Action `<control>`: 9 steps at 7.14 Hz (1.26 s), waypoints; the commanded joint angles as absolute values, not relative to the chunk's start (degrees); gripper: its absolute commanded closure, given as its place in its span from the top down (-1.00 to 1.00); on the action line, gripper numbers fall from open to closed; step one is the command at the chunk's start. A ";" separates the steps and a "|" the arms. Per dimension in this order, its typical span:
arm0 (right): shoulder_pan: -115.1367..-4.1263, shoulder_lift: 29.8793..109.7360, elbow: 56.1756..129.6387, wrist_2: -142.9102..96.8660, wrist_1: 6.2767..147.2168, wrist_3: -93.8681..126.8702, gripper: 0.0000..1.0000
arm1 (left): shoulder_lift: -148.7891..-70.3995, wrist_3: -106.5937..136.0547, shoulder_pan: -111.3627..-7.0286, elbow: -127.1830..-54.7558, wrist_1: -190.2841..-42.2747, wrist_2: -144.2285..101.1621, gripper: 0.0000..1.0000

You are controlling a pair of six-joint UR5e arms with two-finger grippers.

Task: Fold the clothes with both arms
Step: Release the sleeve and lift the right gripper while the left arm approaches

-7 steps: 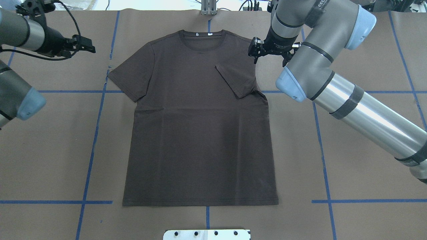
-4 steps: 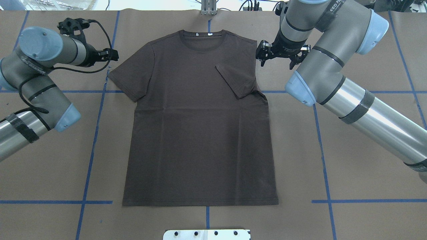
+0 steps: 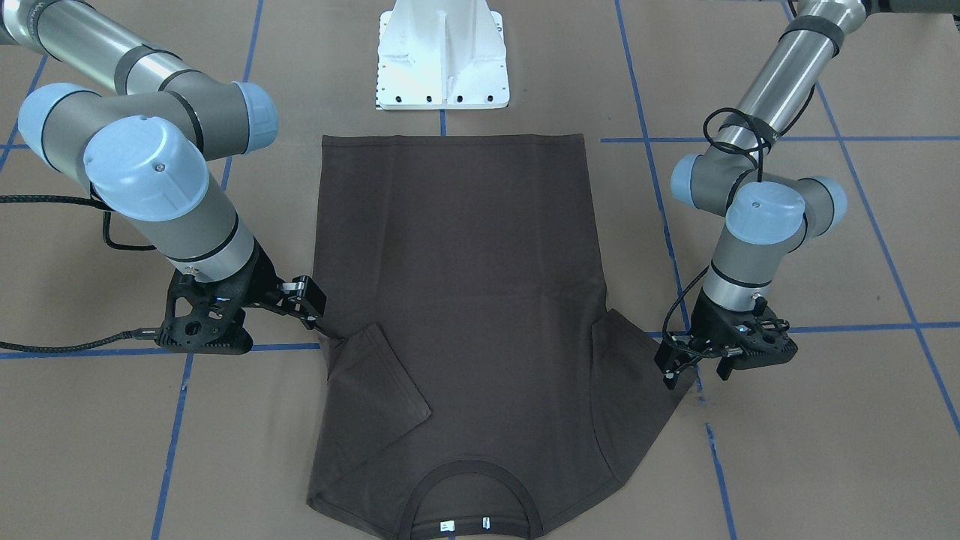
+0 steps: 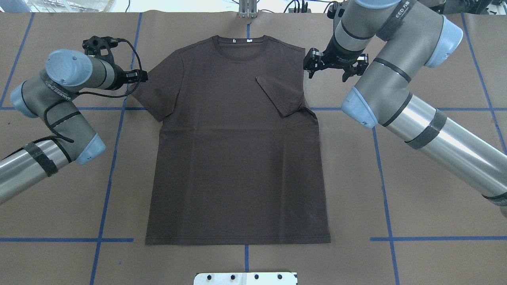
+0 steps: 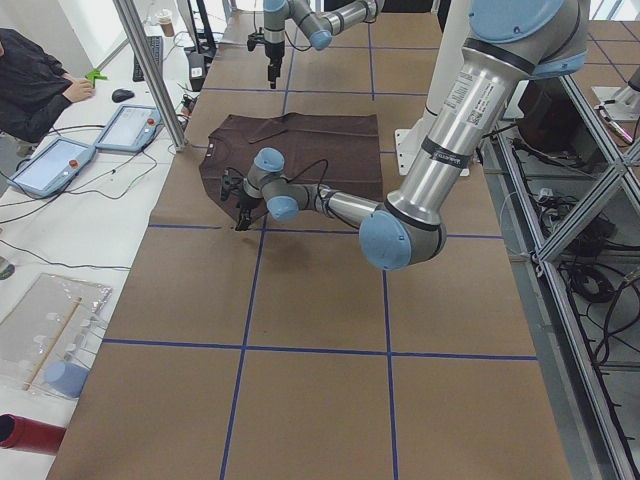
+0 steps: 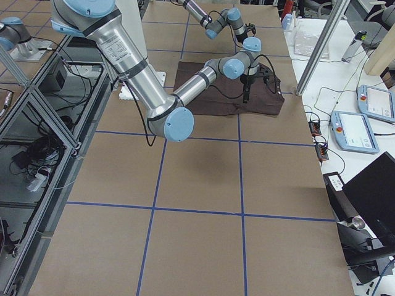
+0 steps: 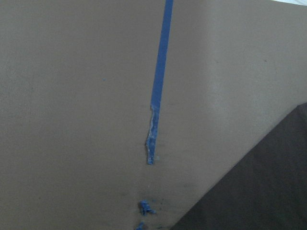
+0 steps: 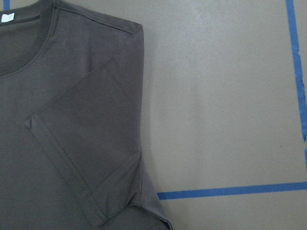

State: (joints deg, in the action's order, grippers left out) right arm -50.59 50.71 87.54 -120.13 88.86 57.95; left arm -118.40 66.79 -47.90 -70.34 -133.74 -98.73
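Reading the overhead view from its left edge, you find the left arm bent at the elbow, its wrist reaching inward across the brown paper-covered table. The left gripper sits just beside the outer edge of the spread sleeve. In the front-facing view its jaws stand apart with nothing between them, and you cannot tell whether a fingertip touches the cloth. The left wrist view gives you only a corner of dark fabric next to a torn strip of blue tape. At centre the T-shirt lies flat and face up. Its collar, with the white neck tags, points away from the robot, and its hem lies nearest the white base plate. The opposite sleeve is folded inward over the chest, so that side of the shirt forms a nearly straight line. Farther right, the right gripper hangs just beside the shoulder over bare paper, its jaws spread wide and empty. The right arm runs back from it towards the lower right corner
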 commanded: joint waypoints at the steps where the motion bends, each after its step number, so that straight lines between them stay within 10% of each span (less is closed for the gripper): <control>1: -50.45 50.71 87.37 -120.06 88.77 58.18 1.00 | -118.48 66.80 -47.55 -69.79 -134.30 -98.70 0.88; 5: -50.54 50.54 86.84 -119.88 88.77 58.01 1.00 | -118.30 66.80 -46.76 -69.79 -134.30 -98.70 0.54; 9: -50.63 50.54 86.75 -119.88 88.77 58.01 1.00 | -118.48 66.62 -46.84 -70.31 -133.86 -98.88 -0.98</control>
